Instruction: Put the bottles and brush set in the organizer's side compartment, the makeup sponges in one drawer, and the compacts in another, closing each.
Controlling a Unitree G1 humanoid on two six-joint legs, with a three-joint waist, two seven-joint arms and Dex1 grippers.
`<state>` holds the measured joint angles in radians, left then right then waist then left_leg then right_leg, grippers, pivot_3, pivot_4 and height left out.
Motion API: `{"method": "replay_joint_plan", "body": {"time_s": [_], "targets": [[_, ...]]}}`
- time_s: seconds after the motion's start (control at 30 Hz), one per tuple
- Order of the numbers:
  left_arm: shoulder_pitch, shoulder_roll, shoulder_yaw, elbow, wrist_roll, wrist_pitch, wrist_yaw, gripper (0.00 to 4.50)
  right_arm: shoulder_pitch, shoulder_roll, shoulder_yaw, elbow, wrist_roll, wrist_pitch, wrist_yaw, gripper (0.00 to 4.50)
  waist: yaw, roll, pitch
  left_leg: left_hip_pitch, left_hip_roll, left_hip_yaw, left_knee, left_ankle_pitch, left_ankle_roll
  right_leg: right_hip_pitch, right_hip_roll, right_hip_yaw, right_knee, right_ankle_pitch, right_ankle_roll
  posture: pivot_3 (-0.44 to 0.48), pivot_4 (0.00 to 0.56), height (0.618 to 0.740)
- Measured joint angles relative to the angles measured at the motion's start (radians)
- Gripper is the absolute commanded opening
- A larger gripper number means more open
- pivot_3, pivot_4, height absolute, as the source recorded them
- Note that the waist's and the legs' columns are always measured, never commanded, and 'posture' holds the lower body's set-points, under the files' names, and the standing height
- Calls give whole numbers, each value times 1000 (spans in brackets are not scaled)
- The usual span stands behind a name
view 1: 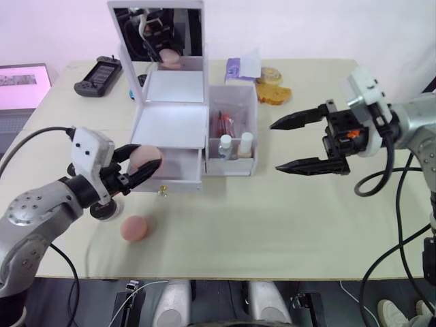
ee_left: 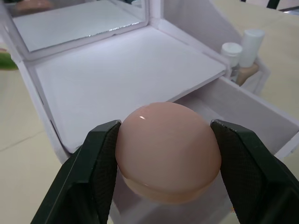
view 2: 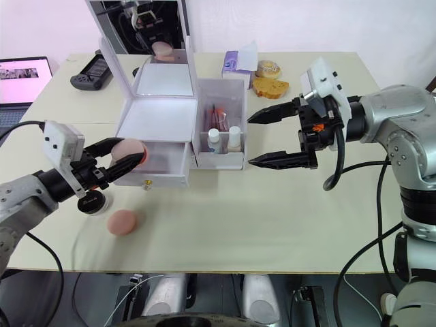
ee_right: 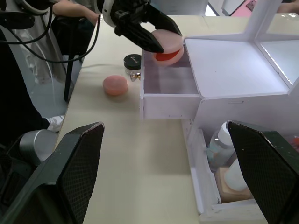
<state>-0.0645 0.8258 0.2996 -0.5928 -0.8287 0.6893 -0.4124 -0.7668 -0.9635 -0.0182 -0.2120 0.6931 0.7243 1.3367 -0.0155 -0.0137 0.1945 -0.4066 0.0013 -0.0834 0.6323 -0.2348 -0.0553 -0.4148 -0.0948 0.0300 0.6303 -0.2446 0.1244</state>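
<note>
Currently one makeup sponge [view 1: 145, 159] clenched by left gripper [view 1: 139, 163] over open drawer [view 1: 178, 165] of organizer [view 1: 170, 126]. Second sponge [view 1: 135, 228] left on table [view 1: 272, 225] at gripper's 6 o'clock. Bottles [view 1: 235, 146] seen inside side compartment [view 1: 232, 165]. Right gripper [view 1: 300, 143] held spread wide, empty, at organizer's 3 o'clock.

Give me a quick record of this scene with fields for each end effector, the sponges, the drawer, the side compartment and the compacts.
left end effector: shut on a makeup sponge, held at the open drawer
right end effector: open, empty, beside the organizer
second sponge: on the table, in front of the organizer
drawer: pulled open
side compartment: holds two bottles and the brush set
compacts: one black-lidded compact on the table near the drawer; other not clear
</note>
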Motion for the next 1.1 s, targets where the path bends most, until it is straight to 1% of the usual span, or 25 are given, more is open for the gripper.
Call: {"method": "replay_joint_plan", "body": {"time_s": [0.03,0.1,0.13,0.17,0.4,0.6,0.73,0.83,0.9,1.0,1.03,1.07,1.1], "targets": [[-6,-8,-3,2,3,0,0,2595,0,0,0,0,0,3,-1,4500,0,0,0,0,0,0,0,0,0,0,0,0,0,0,0,0,150,740],[-24,-26,-11,4,10,1,1,3623,-2,0,0,0,1,13,-5,4500,1,0,0,0,0,0,0,0,0,0,0,0,0,0,0,0,150,740],[-28,-31,-12,5,12,2,1,3916,-3,0,0,0,2,17,-6,4500,0,0,0,0,0,0,0,0,0,0,0,0,0,0,0,0,150,740],[-30,-36,-12,6,13,4,2,4416,-6,0,0,0,3,21,-8,4500,0,0,0,0,0,0,0,0,0,0,0,0,0,0,0,0,150,740],[-33,-43,-4,7,10,39,2,4464,-30,0,0,-1,12,35,-15,4500,0,0,0,0,0,0,0,0,0,0,0,0,0,0,0,0,150,740],[-27,-38,76,-13,-43,72,-1,4464,-34,2,3,1,17,34,-13,4500,-1,0,0,0,0,0,0,0,0,0,0,0,0,0,0,0,150,740],[10,-20,200,-19,-147,93,-41,4464,-35,5,5,11,15,24,-4,4500,-3,0,0,0,0,0,0,0,0,0,0,0,0,0,0,0,150,740],[91,8,334,-21,-230,105,-117,4464,-38,13,13,30,0,2,9,4500,-6,0,0,0,0,0,0,0,0,0,0,0,0,0,0,0,150,740],[157,29,411,-21,-237,101,-186,4464,-47,29,24,51,-7,-16,20,4500,-6,0,0,0,0,0,0,0,0,-1,0,0,0,-1,-3,0,150,740],[258,34,511,-21,-225,78,-275,4464,-66,54,54,87,-29,-45,42,4500,-6,0,0,0,0,0,0,0,0,0,0,0,0,-2,-3,0,150,740],[307,30,547,-21,-212,64,-310,4464,-70,60,58,106,-42,-58,53,4500,-5,0,0,0,0,0,0,0,0,0,0,0,-1,-2,-3,0,150,740],[327,22,564,-20,-205,59,-325,4464,-74,63,63,118,-46,-65,57,4500,-5,0,0,0,0,1,0,0,0,0,0,0,-1,-2,-3,0,150,740],[391,-8,610,-23,-182,26,-364,4464,-92,84,78,142,-60,-82,69,4500,-7,0,0,0,0,1,0,0,0,-1,0,0,-1,-2,-3,0,150,740]]}}
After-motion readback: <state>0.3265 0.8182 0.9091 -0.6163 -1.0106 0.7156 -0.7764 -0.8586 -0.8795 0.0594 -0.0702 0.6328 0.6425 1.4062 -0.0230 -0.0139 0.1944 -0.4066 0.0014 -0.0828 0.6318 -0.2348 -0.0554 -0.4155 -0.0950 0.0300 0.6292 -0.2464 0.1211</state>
